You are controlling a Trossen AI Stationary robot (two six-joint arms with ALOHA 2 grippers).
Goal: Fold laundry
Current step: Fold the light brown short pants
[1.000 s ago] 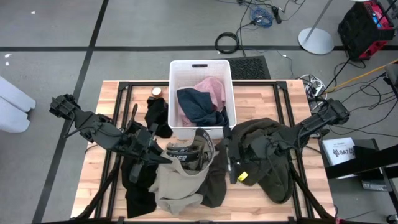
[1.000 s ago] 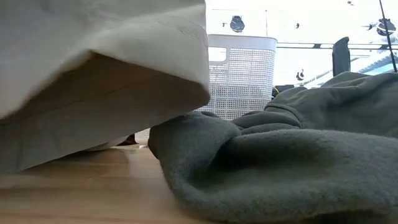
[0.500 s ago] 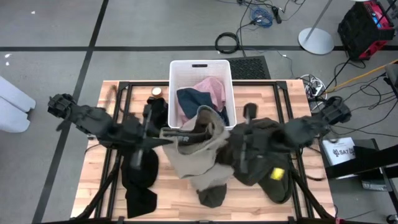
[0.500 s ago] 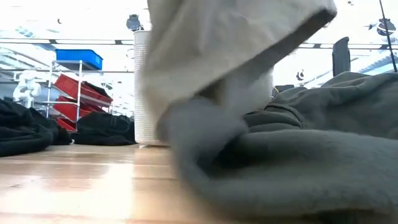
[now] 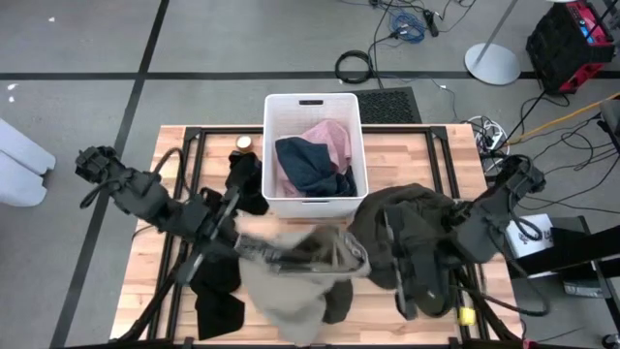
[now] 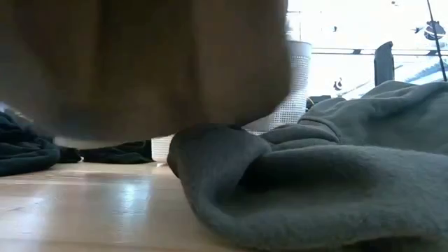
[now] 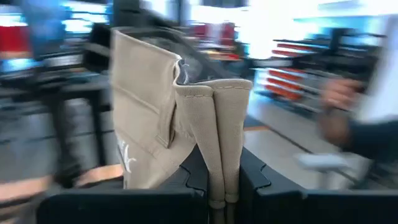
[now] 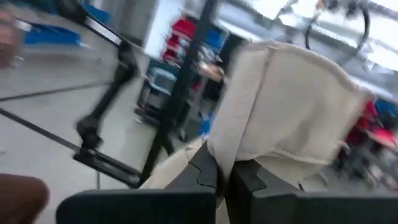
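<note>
beige-tan garment (image 5: pixel 291 291): near middle of the counter (image 5: pixel 145 291), held up between both arms, its lower part hanging clear of the wood; spread out but not folded.
left pincer (image 7: pixel 214 186): clamped on a doubled hem of the beige-tan garment, at the cloth's left end in the high view.
right pincer (image 8: pixel 222 171): closed on another edge of the same garment, at its right end, near the counter's middle.
black garments (image 5: pixel 218 291): near left, crumpled under and beside the beige piece; untouched.
olive-grey garment (image 5: pixel 417 237): right side, a loose heap partly under the right arm; unfolded.
white bin (image 5: pixel 312 105): far middle, holding a navy garment (image 5: pixel 308 167) and a pink garment (image 5: pixel 329 138), both bunched.
progress: early, by my reading; no folded piece shows anywhere, and the first garment is only being laid out.
left to do: flatten and fold the beige piece, then every other garment.
</note>
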